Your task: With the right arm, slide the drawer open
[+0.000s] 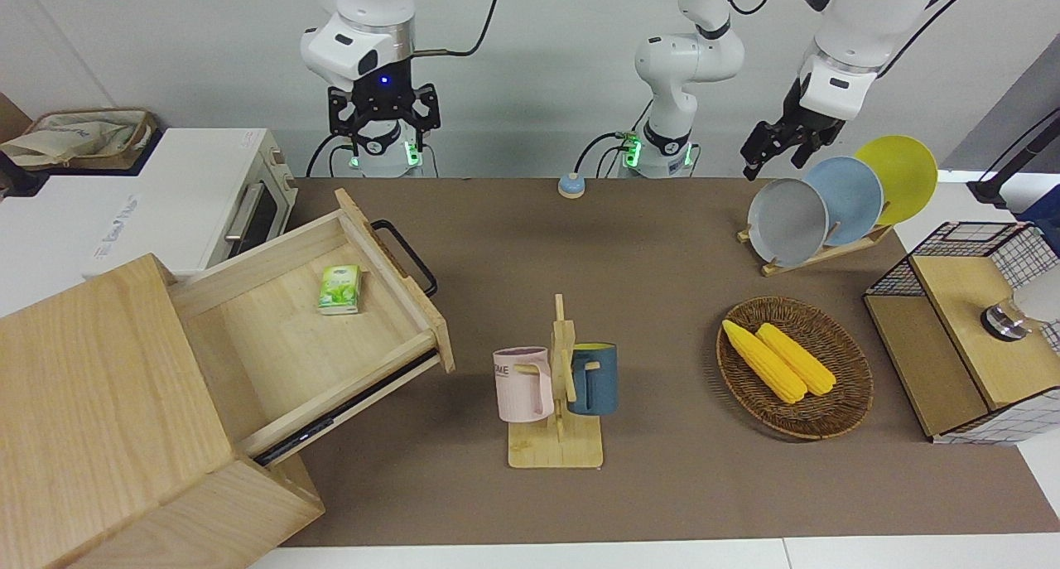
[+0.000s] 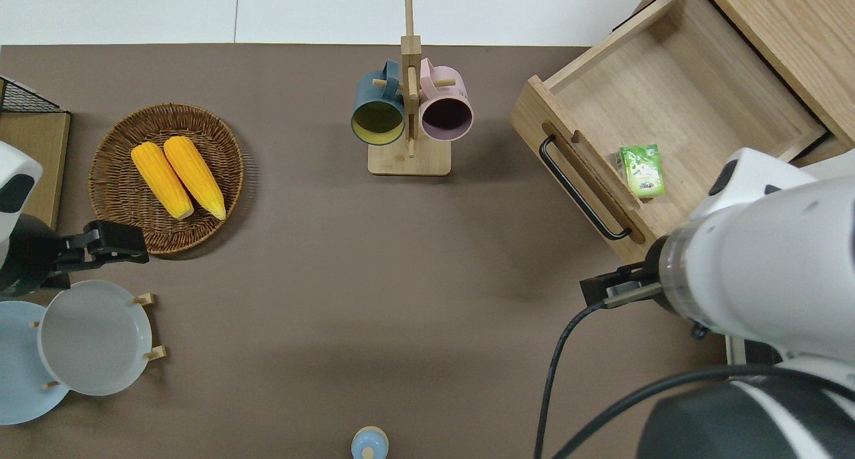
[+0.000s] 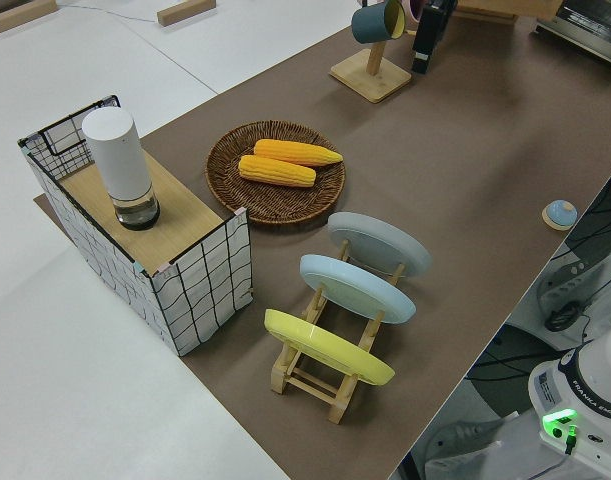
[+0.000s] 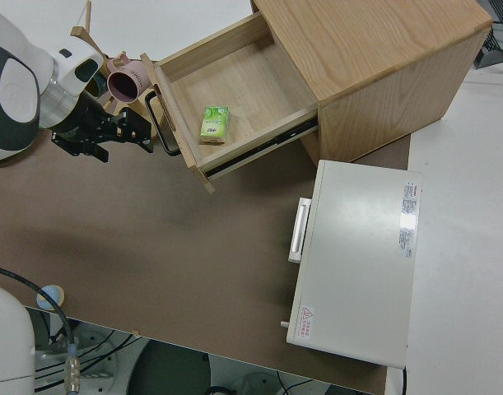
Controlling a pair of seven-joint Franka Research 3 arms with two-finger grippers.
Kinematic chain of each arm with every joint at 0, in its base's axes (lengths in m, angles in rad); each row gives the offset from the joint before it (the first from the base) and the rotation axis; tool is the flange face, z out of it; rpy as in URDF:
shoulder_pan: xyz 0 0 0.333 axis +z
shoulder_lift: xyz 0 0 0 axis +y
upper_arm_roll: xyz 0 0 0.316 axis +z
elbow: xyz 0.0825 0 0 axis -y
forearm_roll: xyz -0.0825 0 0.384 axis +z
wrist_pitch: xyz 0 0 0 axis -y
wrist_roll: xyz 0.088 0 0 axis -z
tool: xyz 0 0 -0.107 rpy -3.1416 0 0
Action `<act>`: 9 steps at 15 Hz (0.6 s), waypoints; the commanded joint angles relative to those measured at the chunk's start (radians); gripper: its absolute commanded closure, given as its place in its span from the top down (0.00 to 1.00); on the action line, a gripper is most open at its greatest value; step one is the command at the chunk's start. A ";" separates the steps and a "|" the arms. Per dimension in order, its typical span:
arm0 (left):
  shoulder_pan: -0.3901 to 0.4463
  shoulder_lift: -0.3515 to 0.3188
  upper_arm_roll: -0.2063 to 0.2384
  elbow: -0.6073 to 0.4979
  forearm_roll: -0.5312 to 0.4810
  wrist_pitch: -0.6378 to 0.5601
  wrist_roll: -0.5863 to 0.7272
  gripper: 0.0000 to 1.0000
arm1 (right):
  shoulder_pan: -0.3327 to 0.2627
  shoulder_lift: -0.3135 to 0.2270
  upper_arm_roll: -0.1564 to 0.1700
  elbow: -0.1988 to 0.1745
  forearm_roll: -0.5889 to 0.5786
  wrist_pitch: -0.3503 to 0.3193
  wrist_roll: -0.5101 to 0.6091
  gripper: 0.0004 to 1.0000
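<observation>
The drawer (image 1: pixel 298 329) stands pulled far out of the light-wood cabinet (image 1: pixel 99 403). Its black bar handle (image 1: pixel 406 257) is free; it also shows in the overhead view (image 2: pixel 581 188). A small green packet (image 1: pixel 339 289) lies in the drawer. My right gripper (image 1: pixel 383 130), with a blue light above it, is open and empty. It hangs raised close to its base, apart from the handle. It also shows in the right side view (image 4: pixel 140 136). In the overhead view the arm partly hides it. The left arm is parked, its gripper (image 1: pixel 774 159) open.
A white toaster oven (image 1: pixel 240 204) stands beside the cabinet, nearer to the robots. A mug rack (image 1: pixel 556 387) is mid-table. A basket of corn (image 1: pixel 793 366), a plate rack (image 1: pixel 828 204) and a wire-mesh box (image 1: pixel 969 329) are toward the left arm's end. A blue bell (image 1: pixel 571 186) sits near the bases.
</observation>
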 commanded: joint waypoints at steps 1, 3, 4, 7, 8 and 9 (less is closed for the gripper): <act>-0.001 -0.008 0.004 0.004 -0.001 -0.017 0.009 0.99 | -0.071 -0.025 -0.045 -0.014 0.146 0.016 -0.080 0.99; -0.001 -0.008 0.004 0.004 -0.001 -0.015 0.009 0.99 | -0.086 -0.025 -0.092 -0.016 0.188 0.013 -0.104 0.99; -0.001 -0.008 0.004 0.004 -0.001 -0.017 0.009 0.99 | -0.086 -0.025 -0.102 -0.016 0.193 0.013 -0.099 0.99; -0.001 -0.008 0.004 0.004 -0.001 -0.015 0.009 0.99 | -0.089 -0.025 -0.125 -0.014 0.193 0.015 -0.096 0.99; -0.001 -0.008 0.004 0.004 -0.001 -0.017 0.009 0.99 | -0.089 -0.023 -0.126 -0.014 0.187 0.018 -0.096 0.99; -0.001 -0.008 0.004 0.004 -0.001 -0.017 0.009 0.99 | -0.089 -0.023 -0.126 -0.014 0.179 0.018 -0.094 0.99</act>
